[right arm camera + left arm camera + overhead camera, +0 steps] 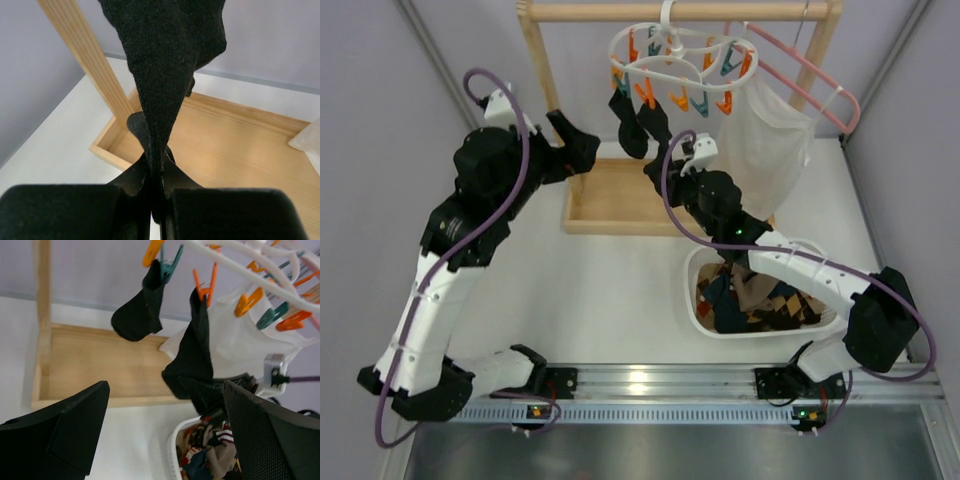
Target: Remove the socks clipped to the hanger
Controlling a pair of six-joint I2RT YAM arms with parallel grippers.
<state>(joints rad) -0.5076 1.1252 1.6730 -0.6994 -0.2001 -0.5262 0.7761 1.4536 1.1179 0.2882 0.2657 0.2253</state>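
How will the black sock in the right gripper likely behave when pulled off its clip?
Probably floppy: the black sock folds narrow where the right gripper pinches it. Likely light: one orange clip holds it. Its knit surface seems unlikely to slip.

Overhead looks down; wrists share rack [620, 200] (close).

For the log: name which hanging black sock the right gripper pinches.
The sock on the orange clip, nearer the mesh bag; the teal-clipped sock hangs free.

Two limp black socks [192, 347] pendent from the white looped hanger [667, 18].
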